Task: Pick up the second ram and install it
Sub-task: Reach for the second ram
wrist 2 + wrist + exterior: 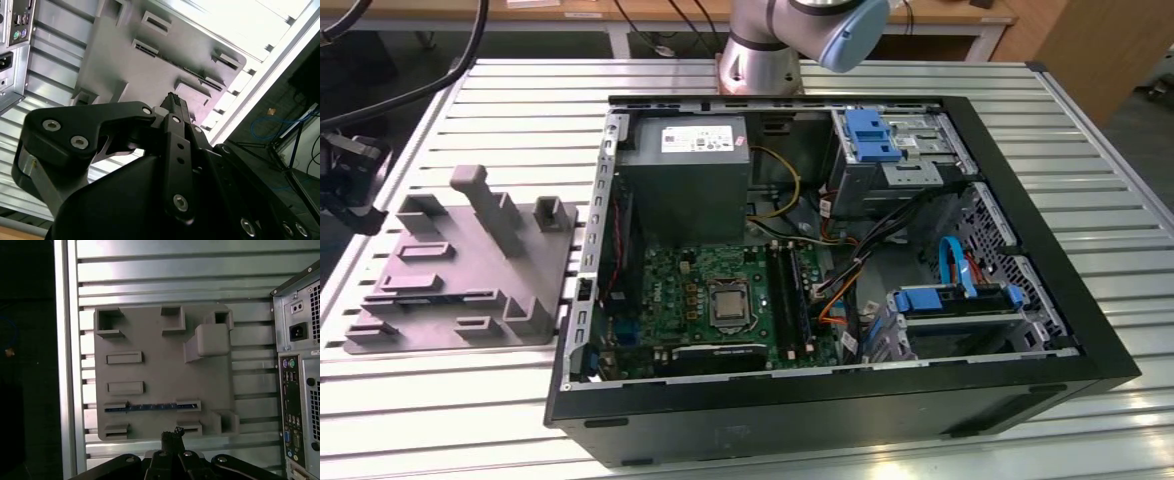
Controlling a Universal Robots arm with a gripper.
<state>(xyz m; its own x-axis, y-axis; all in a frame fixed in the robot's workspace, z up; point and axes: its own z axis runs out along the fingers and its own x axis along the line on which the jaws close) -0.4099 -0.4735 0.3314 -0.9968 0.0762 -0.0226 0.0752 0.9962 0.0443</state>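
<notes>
Your jaws are closed on nothing and hang over one edge of the grey block [160,360]. The second ram [150,407] stands on edge in a long slot of that block, near the jaws. The block sits on the slatted bench [150,280], beside the open computer case [854,400], on the exterior view's left.

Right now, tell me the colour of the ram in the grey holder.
Dark blue; the first wrist view shows the ram best, edge-on.
</notes>
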